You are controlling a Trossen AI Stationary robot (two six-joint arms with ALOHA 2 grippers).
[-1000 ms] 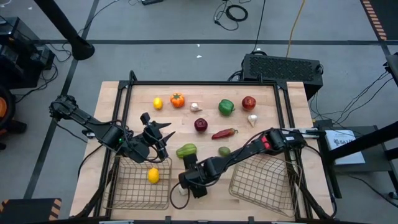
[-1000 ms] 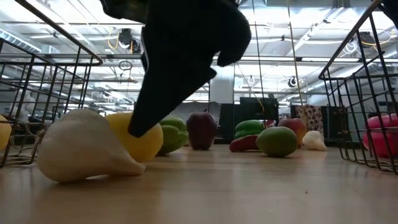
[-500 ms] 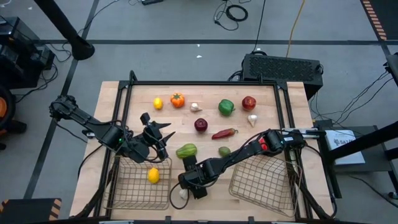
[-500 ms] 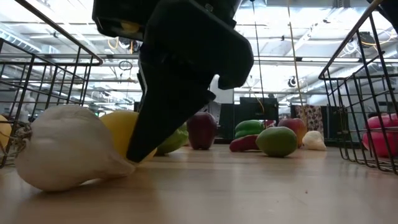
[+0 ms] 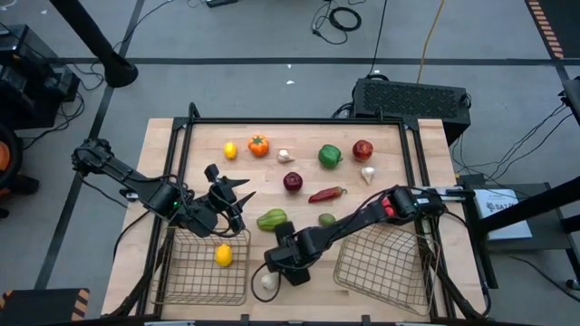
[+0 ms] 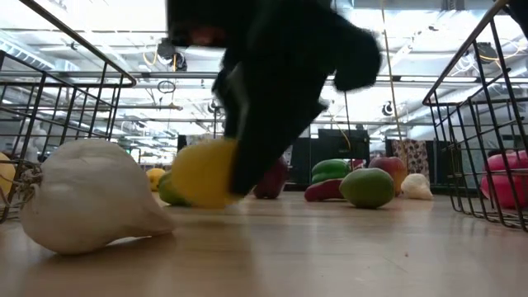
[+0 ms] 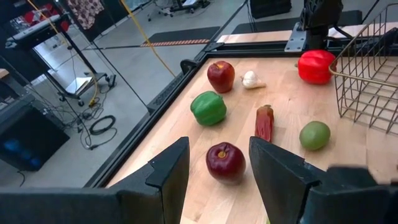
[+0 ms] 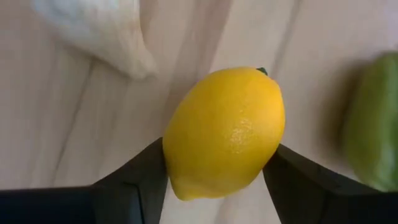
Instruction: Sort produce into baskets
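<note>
1. Yellow lemon (image 8: 224, 132) sits between the two dark fingers of my right gripper (image 5: 283, 263), one finger pressing each flank, so I read the jaws as clamped on it. From the low view the lemon (image 6: 204, 172) appears just off the wooden table (image 5: 390, 145), though I cannot tell this for sure.
2. White garlic bulb (image 6: 92, 195) lies on the table just beside the held lemon, between the two baskets; from above it shows at (image 5: 267, 282).
3. Left basket (image 5: 186, 285) holds one other lemon (image 5: 223, 255). My left gripper (image 5: 231, 195) hovers at that basket's far edge, jaws parted with nothing between them, as the left wrist view shows (image 7: 217, 171).
4. Right basket (image 5: 381, 267) lies under my right arm; a red piece (image 6: 507, 177) shows through its mesh in the low view, and I cannot tell what it is.
5. Loose produce on the table: light green pepper (image 5: 271, 219) just beyond the right gripper, green lime-like fruit (image 5: 326, 220), red chili (image 5: 326, 194), dark red apple (image 5: 292, 182), green pepper (image 5: 329, 156), second red apple (image 5: 362, 149), small garlic (image 5: 368, 173), another garlic (image 5: 285, 156), orange (image 5: 258, 145) and small lemon (image 5: 230, 150).
</note>
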